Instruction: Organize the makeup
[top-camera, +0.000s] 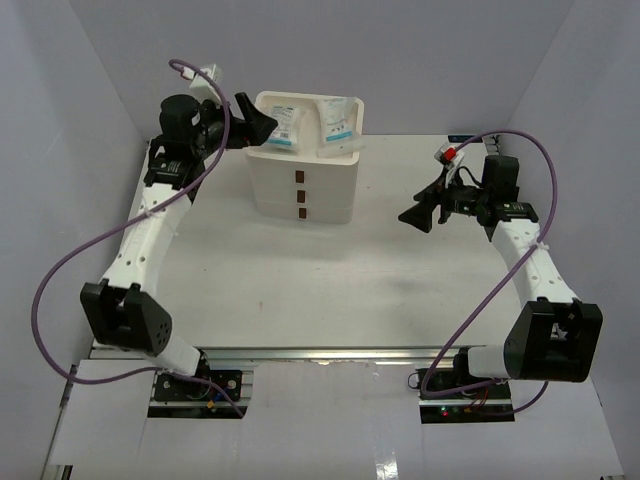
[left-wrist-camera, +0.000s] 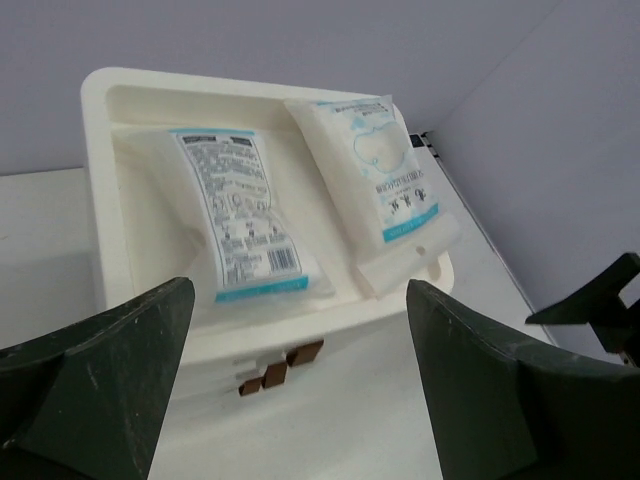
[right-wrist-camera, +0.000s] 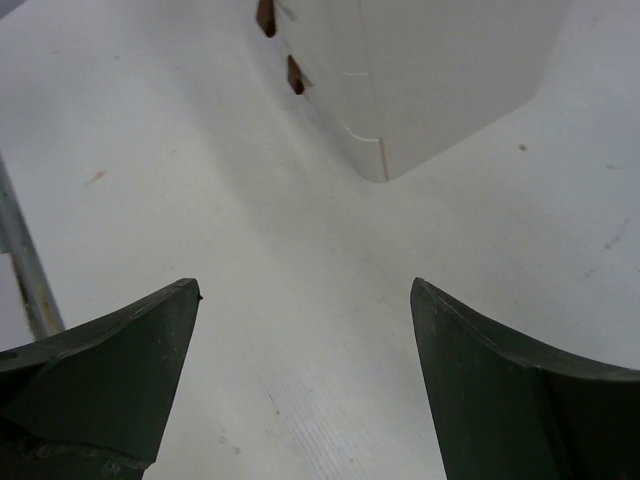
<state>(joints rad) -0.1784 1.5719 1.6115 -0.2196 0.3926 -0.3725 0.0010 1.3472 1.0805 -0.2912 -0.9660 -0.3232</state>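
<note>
Two clear sachets with blue print lie in the top tray of the white three-drawer box (top-camera: 305, 190): one on the left (top-camera: 283, 128) (left-wrist-camera: 238, 215) and one on the right (top-camera: 338, 122) (left-wrist-camera: 385, 175), leaning on the tray's rim. My left gripper (top-camera: 258, 122) (left-wrist-camera: 300, 330) is open and empty, raised just left of the box top. My right gripper (top-camera: 418, 216) (right-wrist-camera: 305, 300) is open and empty above the table, right of the box. No sponges, tube or pink-red packet are in view.
The box's three drawers are shut, with brown handles (top-camera: 299, 194) (left-wrist-camera: 280, 367). The box's corner shows in the right wrist view (right-wrist-camera: 420, 80). Grey walls close in the table (top-camera: 320, 290) on three sides.
</note>
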